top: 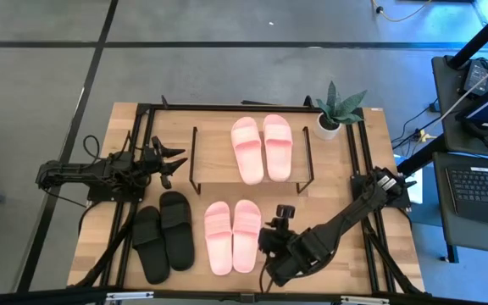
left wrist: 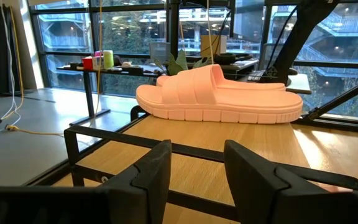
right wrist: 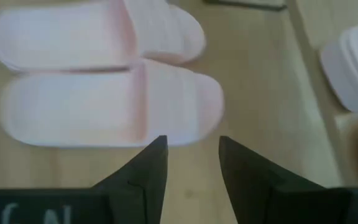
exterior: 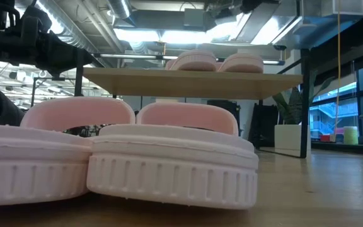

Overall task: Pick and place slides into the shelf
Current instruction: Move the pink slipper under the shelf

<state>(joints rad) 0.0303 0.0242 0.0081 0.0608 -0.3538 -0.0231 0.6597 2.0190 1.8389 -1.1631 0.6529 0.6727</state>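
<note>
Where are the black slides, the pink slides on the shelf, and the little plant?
Black slide sandals [top: 164,234], high view, strap.
Pink slide sandals on wooden shelf [top: 261,147], high view, straps.
Green plant in white pot [top: 337,108], high view, leaves.

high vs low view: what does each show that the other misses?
Only high: the black slides on the table, the right hand open by the pink pair on the table. Only low: the gap under the shelf board, the room behind. Both: the table's pink pair, the pink pair on the shelf, the potted plant.
</note>
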